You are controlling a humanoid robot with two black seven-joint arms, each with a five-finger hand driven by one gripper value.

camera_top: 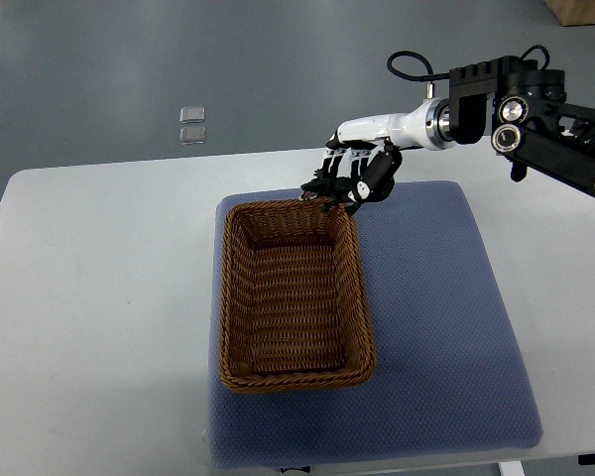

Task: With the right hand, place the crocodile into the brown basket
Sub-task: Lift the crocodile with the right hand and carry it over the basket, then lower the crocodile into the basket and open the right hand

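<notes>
Under my matt black fingers the basket was rough woven wicker, the mat beneath it nubbly blue cloth, the table smooth matt white.

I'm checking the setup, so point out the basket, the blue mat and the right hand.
basket [234, 297]: top view, on its left wall.
mat [436, 317]: top view, bare part right of the basket.
right hand [355, 178]: top view, middle of the hand.

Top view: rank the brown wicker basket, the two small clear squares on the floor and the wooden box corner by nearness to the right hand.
1. Brown wicker basket: far rim just beneath the right hand.
2. Clear squares: on the floor, far left.
3. Wooden box corner: picture's top right.
</notes>
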